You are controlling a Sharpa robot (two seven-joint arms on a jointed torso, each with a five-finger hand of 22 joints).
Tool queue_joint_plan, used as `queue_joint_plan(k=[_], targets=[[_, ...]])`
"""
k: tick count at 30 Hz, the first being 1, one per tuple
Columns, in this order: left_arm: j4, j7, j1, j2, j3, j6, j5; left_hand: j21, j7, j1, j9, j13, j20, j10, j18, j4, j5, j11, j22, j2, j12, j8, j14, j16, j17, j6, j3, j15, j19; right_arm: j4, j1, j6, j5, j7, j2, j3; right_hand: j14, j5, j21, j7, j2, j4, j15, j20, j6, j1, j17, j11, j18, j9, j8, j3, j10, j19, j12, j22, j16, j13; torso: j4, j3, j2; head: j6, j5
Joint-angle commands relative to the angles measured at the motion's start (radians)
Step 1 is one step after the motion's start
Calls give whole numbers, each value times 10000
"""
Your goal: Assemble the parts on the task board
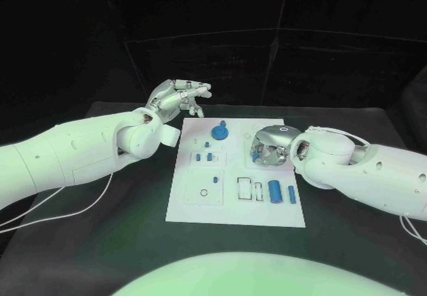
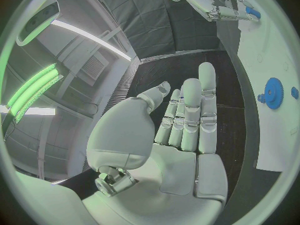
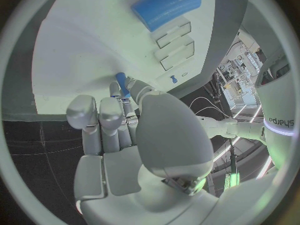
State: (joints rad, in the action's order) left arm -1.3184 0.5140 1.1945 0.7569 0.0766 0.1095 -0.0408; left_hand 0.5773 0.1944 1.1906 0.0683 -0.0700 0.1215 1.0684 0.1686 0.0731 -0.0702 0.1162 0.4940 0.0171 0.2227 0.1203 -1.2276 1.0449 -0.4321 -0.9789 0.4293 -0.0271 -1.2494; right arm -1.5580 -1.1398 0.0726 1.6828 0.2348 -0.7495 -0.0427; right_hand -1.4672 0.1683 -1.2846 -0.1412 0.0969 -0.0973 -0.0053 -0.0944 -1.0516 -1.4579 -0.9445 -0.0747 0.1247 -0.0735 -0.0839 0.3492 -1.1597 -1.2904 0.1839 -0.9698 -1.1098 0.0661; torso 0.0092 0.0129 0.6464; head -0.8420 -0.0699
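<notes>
We see the white task board (image 1: 236, 213) lying in the middle of the black table (image 1: 356, 123), its long side running away from the robot. Near its far end lies a blue gear (image 1: 219, 132), flat on the plate; the left wrist view shows its toothed rim (image 2: 273, 92) and a small blue round piece (image 2: 294, 92) just beside it. Toward the near right of the board a blue cylinder (image 1: 275, 191) lies on its side, its long axis running along the board's length, with a slimmer blue pin (image 1: 291, 193) parallel and just beside it. In the right wrist view the cylinder (image 3: 166, 6) appears large, next to rectangular recesses in the plate.

The right hand (image 1: 269, 150) is over the board's right edge, fingers curled down. The right wrist view shows a small blue peg (image 3: 122, 84) pinched between the fingertips, its long axis roughly in line with the fingers, pointing toward the plate. We cannot tell whether it touches the board.

The left hand (image 1: 178, 95) is raised off the board's far left corner, above the table. In its own wrist view the fingers (image 2: 190, 112) lie straight and close together, holding nothing.
</notes>
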Motion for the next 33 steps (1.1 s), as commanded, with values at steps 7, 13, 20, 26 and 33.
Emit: queue_joint_plan(k=[7, 13, 20, 26, 33], targets=[[6, 35, 17, -10, -9, -124, 44, -45, -18, -34, 4, -12, 21, -92, 133, 38, -35, 16, -18, 18, 58, 61, 84, -14, 22, 58, -75, -3, 74, 24, -7, 244, -5, 55, 63, 1, -145, -76, -127, 26, -41, -8, -100, 7, -281, 51, -153, 65, -135, -40, -99, 157, -302, -152, -85, -155, -196, 17, 2, -6, -6, -22, 8], [8, 26, 17, -3, -8, -129, 44, -45, -18, -34, 4, -12, 21, -92, 133, 38, -35, 16, -18, 18, 58, 61, 84, -14, 22, 58, -75, -3, 74, -87, -5, 582, -77, 60, -38, 2, -177, -71, -227, 85, -105, 39, -155, 56, -525, 28, -299, 133, -163, -76, -182, 255, -572, -234, -91, -324, -335, 50, -4, -6, -10, -15, 11], [36, 19, 17, 6, -8, -128, 44, -45, -18, -34, 4, -12, 21, -92, 133, 38, -35, 16, -18, 18, 58, 61, 84, -14, 22, 58, -75, -3, 74, -504, -8, 951, -461, 102, -327, 7, -192, -87, -275, 85, -109, 30, -164, 72, -588, 72, -373, 144, -179, -83, -196, 267, -642, -273, -117, -407, -402, 54, -10, -5, -21, 12, 28], [77, 11, 16, 6, -8, -130, 44, -45, -18, -34, 4, -12, 21, -92, 133, 38, -35, 16, -18, 18, 58, 61, 84, -14, 22, 58, -75, -3, 74, -1168, -19, 1398, -863, 53, -627, 36, -201, -89, -300, 85, -100, 22, -166, 76, -605, 97, -418, 145, -188, -85, -198, 265, -660, -295, -131, -454, -440, 54, -9, -7, -14, 48, 49], [102, -3, 15, -11, -7, -149, 44, -45, -18, -34, 4, -12, 21, -92, 133, 38, -35, 16, -18, 18, 58, 61, 84, -14, 22, 58, -75, -3, 74, -1880, -22, 1817, -1416, -264, -540, 70, -207, -77, -313, 80, -90, 27, -167, 81, -612, 103, -441, 144, -191, -83, -194, 270, -664, -304, -151, -474, -463, 51, 5, -8, -2, 36, 18]])
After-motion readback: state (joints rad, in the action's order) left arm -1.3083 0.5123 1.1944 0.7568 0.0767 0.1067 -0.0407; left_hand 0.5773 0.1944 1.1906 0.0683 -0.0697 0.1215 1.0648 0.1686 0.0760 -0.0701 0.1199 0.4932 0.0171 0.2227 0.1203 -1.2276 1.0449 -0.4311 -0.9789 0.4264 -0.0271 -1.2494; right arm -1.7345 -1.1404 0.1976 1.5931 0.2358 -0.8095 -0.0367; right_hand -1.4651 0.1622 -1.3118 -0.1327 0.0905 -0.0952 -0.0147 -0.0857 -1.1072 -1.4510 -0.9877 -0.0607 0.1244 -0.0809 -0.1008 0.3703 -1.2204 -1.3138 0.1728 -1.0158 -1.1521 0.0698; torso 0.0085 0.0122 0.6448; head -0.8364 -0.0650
